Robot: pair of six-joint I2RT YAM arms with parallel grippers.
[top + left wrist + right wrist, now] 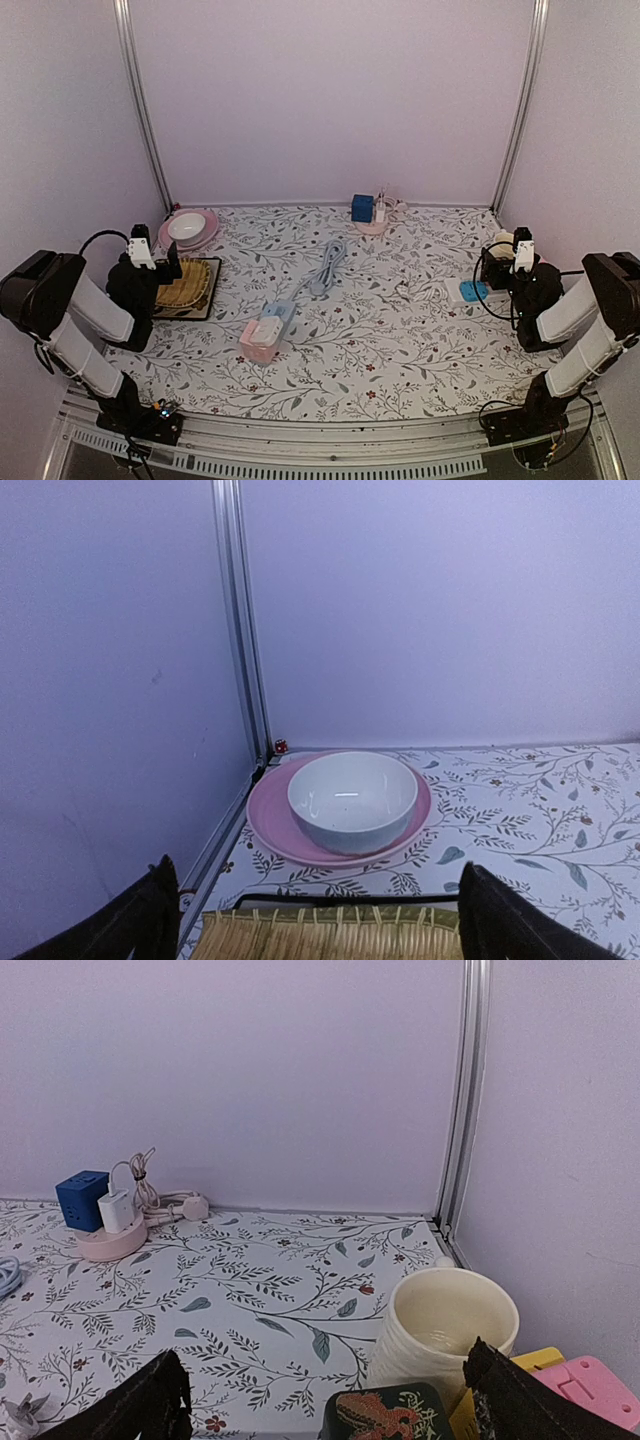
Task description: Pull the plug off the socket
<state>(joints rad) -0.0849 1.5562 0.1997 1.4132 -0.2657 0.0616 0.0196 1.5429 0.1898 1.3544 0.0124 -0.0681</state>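
Observation:
A pink and blue power strip (268,333) lies at the table's front middle with a white plug (266,331) seated in it; its grey cable (328,267) is coiled behind. A second pink round socket (371,226) at the back holds a white plug (116,1209) next to a blue cube (82,1186). My left gripper (162,262) is open and empty over a woven tray, far left of the strip. My right gripper (505,262) is open and empty at the far right. Its dark fingertips (150,1405) frame the right wrist view.
A white bowl (352,798) sits on a pink plate (270,820) behind the woven tray (330,935). A cream cup (450,1330), a black tin (385,1415) and yellow and pink pieces (590,1385) crowd the right gripper. A white and blue adapter (466,291) lies right of centre.

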